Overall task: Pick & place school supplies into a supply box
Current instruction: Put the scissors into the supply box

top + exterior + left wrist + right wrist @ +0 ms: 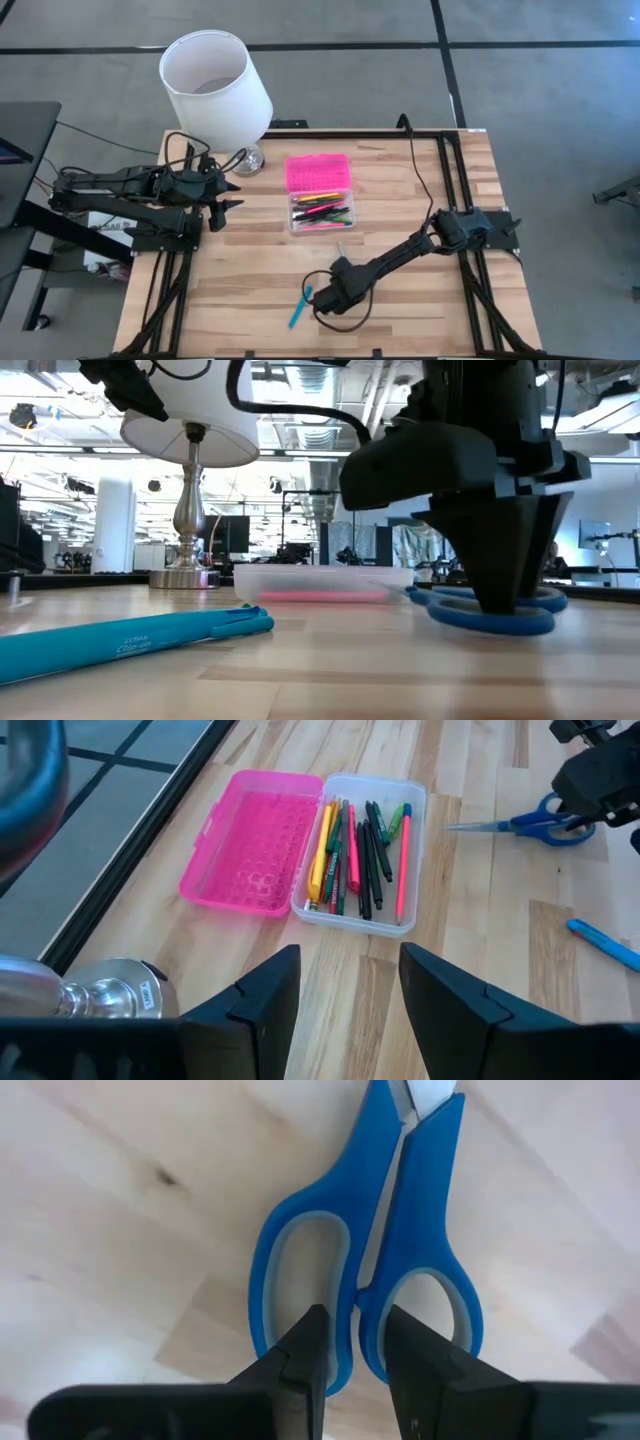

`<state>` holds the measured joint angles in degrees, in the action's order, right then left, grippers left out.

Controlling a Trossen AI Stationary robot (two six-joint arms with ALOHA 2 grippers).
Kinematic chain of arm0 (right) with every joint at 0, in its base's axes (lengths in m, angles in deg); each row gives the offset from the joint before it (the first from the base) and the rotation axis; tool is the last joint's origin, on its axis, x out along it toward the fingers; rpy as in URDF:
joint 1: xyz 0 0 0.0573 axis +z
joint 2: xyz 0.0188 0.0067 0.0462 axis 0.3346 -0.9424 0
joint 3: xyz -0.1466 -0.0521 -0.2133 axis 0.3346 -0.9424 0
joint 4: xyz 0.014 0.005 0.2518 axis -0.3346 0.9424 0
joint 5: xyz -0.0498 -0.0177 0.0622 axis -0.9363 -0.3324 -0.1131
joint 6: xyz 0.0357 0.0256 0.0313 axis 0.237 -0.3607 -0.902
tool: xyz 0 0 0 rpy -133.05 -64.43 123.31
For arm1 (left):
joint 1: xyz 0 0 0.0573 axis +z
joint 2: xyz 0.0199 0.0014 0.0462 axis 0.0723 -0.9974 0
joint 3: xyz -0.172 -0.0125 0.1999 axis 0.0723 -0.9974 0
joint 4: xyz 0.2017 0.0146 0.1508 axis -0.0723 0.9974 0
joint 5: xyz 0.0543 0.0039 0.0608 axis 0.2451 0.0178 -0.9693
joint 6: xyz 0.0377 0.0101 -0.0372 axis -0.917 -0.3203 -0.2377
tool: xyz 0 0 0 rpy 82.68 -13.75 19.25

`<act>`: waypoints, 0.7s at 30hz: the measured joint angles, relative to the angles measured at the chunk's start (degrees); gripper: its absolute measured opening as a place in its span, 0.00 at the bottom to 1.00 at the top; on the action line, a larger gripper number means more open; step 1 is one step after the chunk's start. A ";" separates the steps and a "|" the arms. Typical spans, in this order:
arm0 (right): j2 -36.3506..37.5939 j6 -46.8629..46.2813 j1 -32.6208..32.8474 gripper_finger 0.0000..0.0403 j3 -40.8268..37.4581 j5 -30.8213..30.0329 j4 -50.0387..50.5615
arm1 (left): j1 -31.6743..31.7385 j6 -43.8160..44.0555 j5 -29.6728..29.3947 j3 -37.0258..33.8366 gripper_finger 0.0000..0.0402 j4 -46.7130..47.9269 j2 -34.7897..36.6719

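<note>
Straddling the scissors' (pixel 365 1270) handle loops, right gripper (pixel 355 1342) near table's front edge.

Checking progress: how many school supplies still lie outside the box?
2: the blue scissors on the table under the right hand, and a blue pen beside them. Others could be hidden.

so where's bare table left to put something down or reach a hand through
Free: the wide strip of table between the supply box and the right arm's base, and the near left corner beside the blue pen. Crowded: the near middle, where the right claw is down on the scissors, and around the lamp by the left claw.
</note>
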<state>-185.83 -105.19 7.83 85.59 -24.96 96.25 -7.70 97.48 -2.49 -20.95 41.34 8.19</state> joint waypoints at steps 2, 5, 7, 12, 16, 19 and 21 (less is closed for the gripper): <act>0.00 1.00 0.03 0.17 0.70 -0.11 0.99 | 0.00 0.00 0.01 0.00 0.42 0.00 0.01; 0.07 1.60 0.11 0.17 1.86 -0.50 1.55 | 0.00 0.00 0.16 0.00 0.42 0.00 0.00; 0.04 2.39 0.13 0.17 2.68 -1.43 1.87 | -0.02 0.00 0.16 0.00 0.42 -0.02 0.00; 0.17 4.51 0.11 0.17 5.25 -2.91 3.69 | 0.00 -0.04 0.16 0.00 0.42 0.00 0.00; 0.17 6.77 0.39 0.17 6.77 -3.03 5.20 | 0.00 -0.13 0.11 0.00 0.42 -0.02 0.02; 0.17 8.68 0.46 0.17 7.86 -3.14 7.25 | -0.01 -0.37 -0.06 0.02 0.42 -0.02 0.00; 0.18 10.24 0.44 0.17 8.49 -3.33 8.27 | 0.00 -0.39 -0.06 0.02 0.42 -0.02 0.02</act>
<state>-185.65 -94.95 8.27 94.08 -28.29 104.52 -7.70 97.09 -2.55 -20.93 41.32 8.21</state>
